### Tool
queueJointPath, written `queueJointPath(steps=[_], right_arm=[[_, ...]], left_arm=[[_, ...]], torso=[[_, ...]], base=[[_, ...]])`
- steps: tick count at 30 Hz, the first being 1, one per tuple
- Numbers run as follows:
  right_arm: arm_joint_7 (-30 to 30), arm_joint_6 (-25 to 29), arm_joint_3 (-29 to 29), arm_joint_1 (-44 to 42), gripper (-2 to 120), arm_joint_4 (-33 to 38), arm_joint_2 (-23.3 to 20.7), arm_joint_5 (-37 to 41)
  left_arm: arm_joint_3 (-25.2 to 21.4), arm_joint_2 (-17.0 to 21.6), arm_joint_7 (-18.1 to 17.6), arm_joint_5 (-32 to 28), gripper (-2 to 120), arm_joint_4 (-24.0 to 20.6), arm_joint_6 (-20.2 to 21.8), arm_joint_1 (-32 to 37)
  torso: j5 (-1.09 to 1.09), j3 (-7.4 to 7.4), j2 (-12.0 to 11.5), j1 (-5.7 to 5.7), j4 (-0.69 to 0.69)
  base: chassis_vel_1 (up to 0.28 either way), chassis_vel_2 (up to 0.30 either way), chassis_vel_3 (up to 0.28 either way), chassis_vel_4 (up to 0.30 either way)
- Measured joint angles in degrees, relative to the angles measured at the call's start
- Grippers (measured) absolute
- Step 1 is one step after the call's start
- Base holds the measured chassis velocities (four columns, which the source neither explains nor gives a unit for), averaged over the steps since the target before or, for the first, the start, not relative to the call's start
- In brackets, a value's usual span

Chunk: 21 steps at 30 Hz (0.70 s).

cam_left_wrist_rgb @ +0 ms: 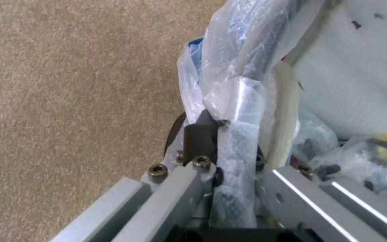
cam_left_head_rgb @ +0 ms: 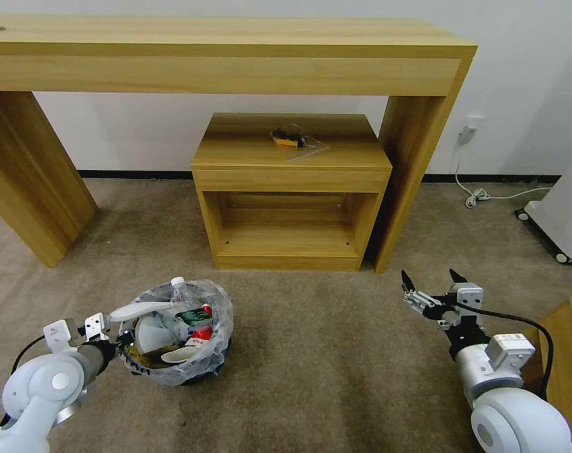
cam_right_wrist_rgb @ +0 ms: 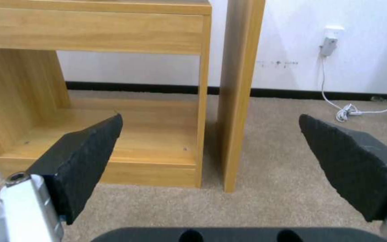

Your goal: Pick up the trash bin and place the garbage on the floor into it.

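The trash bin [cam_left_head_rgb: 218, 350], dark and lined with a crinkled clear bag, is low over the beige floor [cam_left_head_rgb: 323, 365] at the near left. It holds garbage [cam_left_head_rgb: 194, 327]: a clear bottle, white slippers, red wrappers. My left gripper [cam_left_head_rgb: 119, 343] is shut on the bin's near rim. In the left wrist view its fingers [cam_left_wrist_rgb: 199, 136] pinch the bag-covered rim [cam_left_wrist_rgb: 238, 97]. I cannot tell whether the bin rests on the carpet. My right gripper [cam_left_head_rgb: 431, 282] hovers open over bare carpet at the right, its black pads [cam_right_wrist_rgb: 86, 151] wide apart with nothing between them.
A small wooden cabinet [cam_left_head_rgb: 292, 189] stands ahead under a long wooden table [cam_left_head_rgb: 223, 56], with a small packet [cam_left_head_rgb: 292, 138] on its top. A white cable [cam_left_head_rgb: 481, 195] lies by the wall at right, near a white wheeled unit [cam_left_head_rgb: 562, 220]. A wooden edge [cam_left_head_rgb: 566, 365] sits beside my right arm.
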Motion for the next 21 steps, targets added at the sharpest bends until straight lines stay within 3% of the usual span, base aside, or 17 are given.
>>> queueJointPath(steps=[21], right_arm=[[0.01,0.27,-0.42,0.28,100,0.1,0.39,-0.07]], left_arm=[[2.73,-0.86,0.46,2.29,0,2.93,-0.36,-1.81]], torso=[[0.05,-0.01,0.03,-0.01,0.01]], base=[[0.0,0.0,0.0,0.0]])
